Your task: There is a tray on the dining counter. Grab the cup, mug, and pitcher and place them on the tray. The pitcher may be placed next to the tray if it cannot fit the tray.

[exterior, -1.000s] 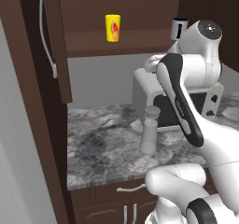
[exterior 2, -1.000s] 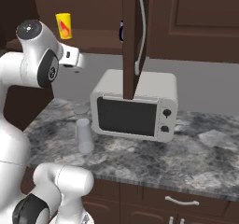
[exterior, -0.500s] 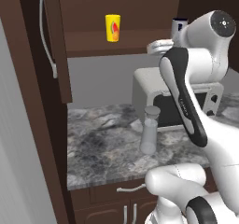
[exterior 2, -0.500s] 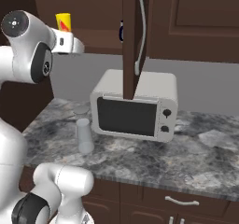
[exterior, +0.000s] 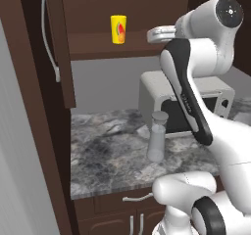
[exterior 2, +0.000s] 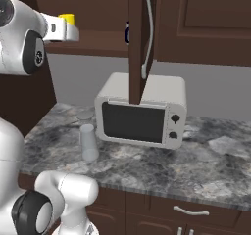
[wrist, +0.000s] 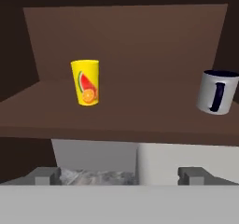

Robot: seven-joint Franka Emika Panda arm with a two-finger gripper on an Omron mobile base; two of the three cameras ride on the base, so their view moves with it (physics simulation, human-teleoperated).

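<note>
End effector raised to the open cupboard shelf, jaws wide and empty, facing the cup.

The end effector (wrist: 119, 175) stood just short of the brown shelf (wrist: 116, 118) with its jaws spread as far as they go and nothing between them. The yellow cup (wrist: 86, 83) stood upright on the shelf, back from the front edge, ahead of the end effector and nearer its left finger, well apart from the fingertips. The grey mug (wrist: 217, 92) sat on the same shelf off to the right, its dark handle turned toward the hand. Down on the marbled counter (exterior: 105, 155), the glass pitcher (exterior: 157, 136) stood upright just in front of the white microwave (exterior 2: 142, 109), well below the raised arm.
</note>
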